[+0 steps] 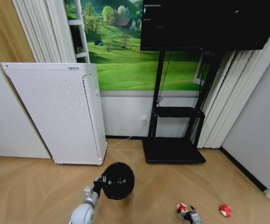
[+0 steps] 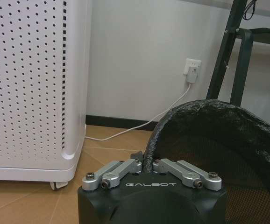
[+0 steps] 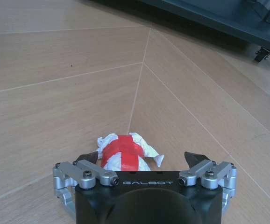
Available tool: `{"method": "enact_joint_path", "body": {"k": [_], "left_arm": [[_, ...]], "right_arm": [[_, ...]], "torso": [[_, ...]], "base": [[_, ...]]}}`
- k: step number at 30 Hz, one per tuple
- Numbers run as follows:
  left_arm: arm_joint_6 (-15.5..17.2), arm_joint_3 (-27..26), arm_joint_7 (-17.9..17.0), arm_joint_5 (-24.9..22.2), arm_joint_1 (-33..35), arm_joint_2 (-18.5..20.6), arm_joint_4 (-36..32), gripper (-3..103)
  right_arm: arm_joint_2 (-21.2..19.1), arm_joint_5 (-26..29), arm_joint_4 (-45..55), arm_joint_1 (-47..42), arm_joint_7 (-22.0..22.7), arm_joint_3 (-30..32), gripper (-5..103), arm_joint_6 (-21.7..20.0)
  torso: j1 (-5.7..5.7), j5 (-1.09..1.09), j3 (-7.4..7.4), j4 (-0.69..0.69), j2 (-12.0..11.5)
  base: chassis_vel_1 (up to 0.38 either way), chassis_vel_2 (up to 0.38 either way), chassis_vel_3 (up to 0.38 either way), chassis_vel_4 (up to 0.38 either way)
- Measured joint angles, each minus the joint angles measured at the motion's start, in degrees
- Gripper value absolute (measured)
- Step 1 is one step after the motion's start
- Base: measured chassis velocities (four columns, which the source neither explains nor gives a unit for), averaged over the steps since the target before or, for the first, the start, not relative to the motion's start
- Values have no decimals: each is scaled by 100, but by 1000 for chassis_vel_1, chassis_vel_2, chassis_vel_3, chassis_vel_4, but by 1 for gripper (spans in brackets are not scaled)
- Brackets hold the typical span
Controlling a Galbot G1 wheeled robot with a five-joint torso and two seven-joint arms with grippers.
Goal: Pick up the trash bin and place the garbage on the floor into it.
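The right gripper [image 1: 191,217] is cut off by the lower edge of the head view, and there it hides only a small part of the wrapper [image 1: 182,208] beneath it. The wrist view shows that wrapper [image 3: 124,153] better: a crumpled white piece with a red band, lying on the wood floor [image 3: 69,79] between the right gripper's [image 3: 144,161] wide-open jaws, not yet gripped. A second red piece [image 1: 225,210] lies on the floor off to the right, too small to make out in detail. The bin [image 1: 118,180] is black, round, lined with a wrinkled black bag, its mouth tilted toward the head camera; whether it touches the floor I cannot tell. The left gripper [image 2: 146,164] is closed on the bin's rim [image 2: 150,140], near the white perforated appliance [image 1: 55,112].
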Motion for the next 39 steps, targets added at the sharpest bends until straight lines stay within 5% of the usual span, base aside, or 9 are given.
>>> {"method": "enact_joint_path", "body": {"k": [10,28,39], "left_arm": [[-20,26,4,2,-47,9,69,4],[-55,57,6,6,-64,6,129,4],[-89,62,5,52,-7,-44,132,4]], "right_arm": [[53,-144,-113,-4,-58,-4,103,-9],[76,-268,-135,-5,-162,6,37,13],[89,-460,-119,-100,-184,127,25,116]], "torso": [[0,0,0,-2,0],[0,-1,0,-2,0],[0,1,-1,0,0]], "base": [[0,0,0,0],[0,0,0,0],[0,0,0,0]]}}
